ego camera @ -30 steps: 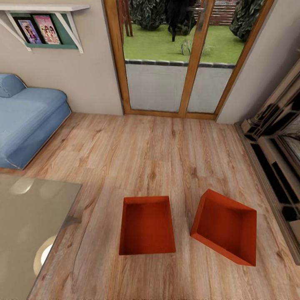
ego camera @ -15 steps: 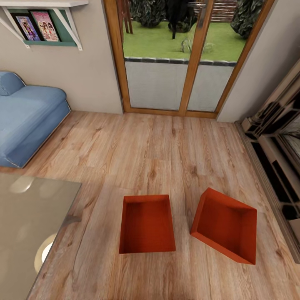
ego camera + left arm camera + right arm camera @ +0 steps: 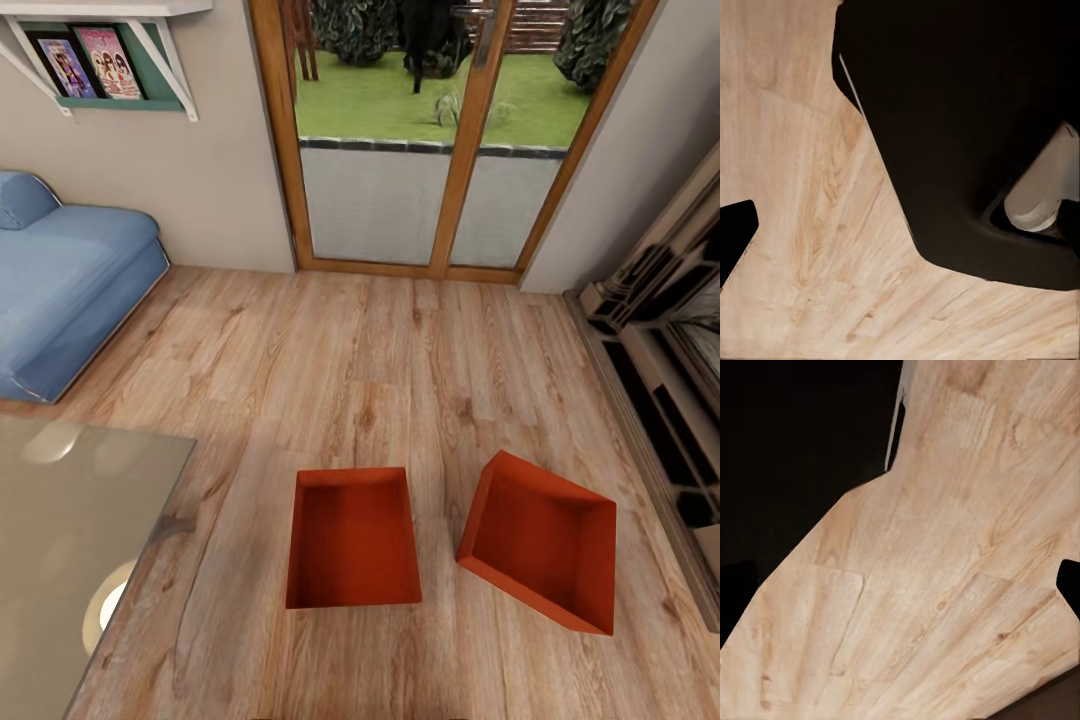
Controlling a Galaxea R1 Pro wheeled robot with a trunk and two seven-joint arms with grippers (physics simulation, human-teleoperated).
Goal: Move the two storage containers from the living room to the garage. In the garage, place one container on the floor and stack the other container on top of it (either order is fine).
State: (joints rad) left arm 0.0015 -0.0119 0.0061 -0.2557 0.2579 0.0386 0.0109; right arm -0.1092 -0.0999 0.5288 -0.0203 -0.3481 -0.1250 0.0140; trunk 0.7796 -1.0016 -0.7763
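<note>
Two orange-red storage containers stand open side up on the living room's light wood-plank floor [image 3: 380, 350]. One container [image 3: 352, 545] lies square to me, just ahead at centre. The other container [image 3: 545, 545] sits to its right, turned at an angle, with a narrow gap between them. Nothing is inside either. My left gripper [image 3: 900, 240] is open, with a dark fingertip [image 3: 735, 232] at the picture's edge over bare planks and my dark base behind it. My right gripper [image 3: 900, 592] is also open over planks, holding nothing. The garage is out of view.
A glass-topped table [image 3: 70, 520] fills the near left. A blue sofa [image 3: 70, 280] stands at the left wall under a shelf [image 3: 95, 65] of books. Wood-framed glass doors [image 3: 430, 150] are straight ahead. A dark-shelved unit [image 3: 665, 370] runs along the right.
The head view shifted slightly one second ago, then held still. Both containers stay where they were.
</note>
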